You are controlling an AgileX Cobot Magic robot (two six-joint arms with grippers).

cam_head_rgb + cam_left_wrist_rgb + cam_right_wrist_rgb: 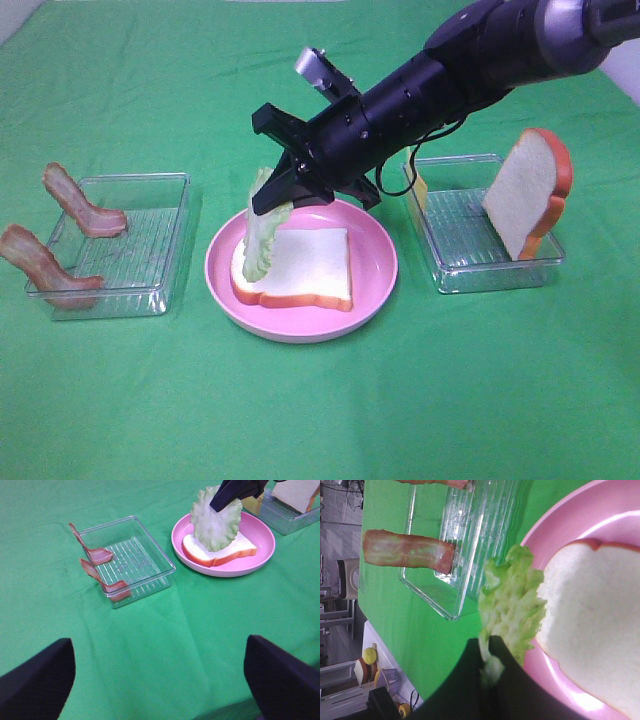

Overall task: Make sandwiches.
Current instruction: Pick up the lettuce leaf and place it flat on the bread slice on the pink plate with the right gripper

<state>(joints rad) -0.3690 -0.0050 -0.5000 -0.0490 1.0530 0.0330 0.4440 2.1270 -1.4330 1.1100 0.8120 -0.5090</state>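
My right gripper (270, 196) is shut on the top edge of the green lettuce leaf (264, 236). The leaf hangs upright over the left part of a white bread slice (305, 265) that lies flat on the pink plate (385, 268). The right wrist view shows the black fingers (505, 675) pinching the lettuce (512, 607) beside the bread (595, 630). A second bread slice (530, 190) leans in the right tray (470, 262), with yellow cheese (419, 190) at its far left corner. Two bacon strips (82, 203) (40, 262) hang over the left tray (125, 285). My left gripper (157, 680) is open and empty, well short of the trays.
Green cloth covers the whole table (320, 410). The right arm (470, 60) stretches from the upper right across the right tray toward the plate. In the left wrist view the bacon tray (145, 555) and plate (260, 535) lie ahead of the open fingers (37, 675).
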